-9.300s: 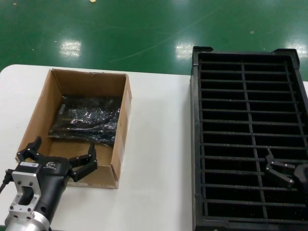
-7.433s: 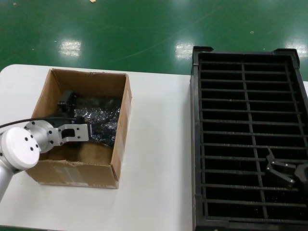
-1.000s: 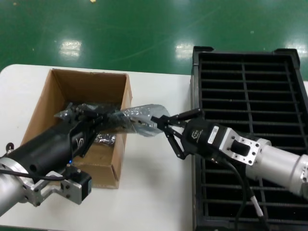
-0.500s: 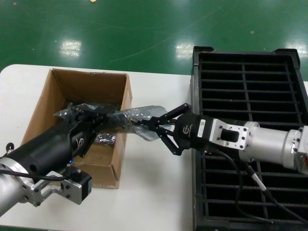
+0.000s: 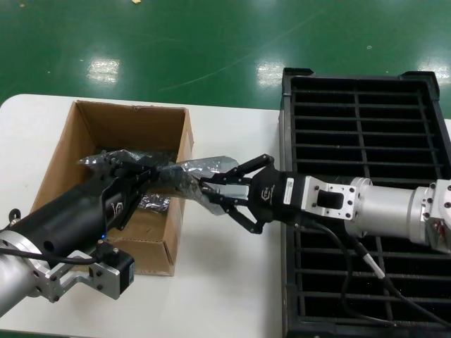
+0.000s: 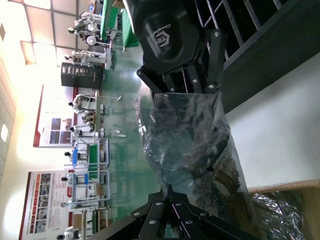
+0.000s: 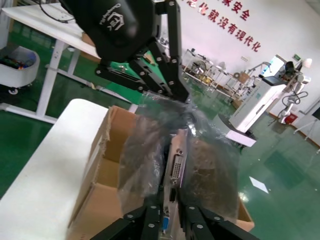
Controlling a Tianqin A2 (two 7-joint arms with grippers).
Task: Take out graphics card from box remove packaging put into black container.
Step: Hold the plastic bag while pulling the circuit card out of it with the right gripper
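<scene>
My left gripper (image 5: 149,172) is shut on the packaging (image 5: 201,167), a grey crinkled bag held level over the right wall of the brown box (image 5: 180,211). In the left wrist view its fingertips (image 6: 170,192) pinch one end of the bag (image 6: 195,145). The graphics card (image 7: 175,172) is inside, its silver bracket with a blue port poking out of the other end. My right gripper (image 5: 204,188) reaches in from the black container (image 5: 359,127) side. Its fingers (image 7: 150,220) are on both sides of the bracket.
More shiny plastic (image 5: 151,204) lies on the box floor. The white table (image 5: 225,282) stretches between box and container. The right arm (image 5: 380,211) lies across the container's left slots. Green floor is beyond the table.
The right gripper has moved left to the bag's open end and narrowed its fingers around the card's bracket. The left arm has lifted the bag out of the box.
</scene>
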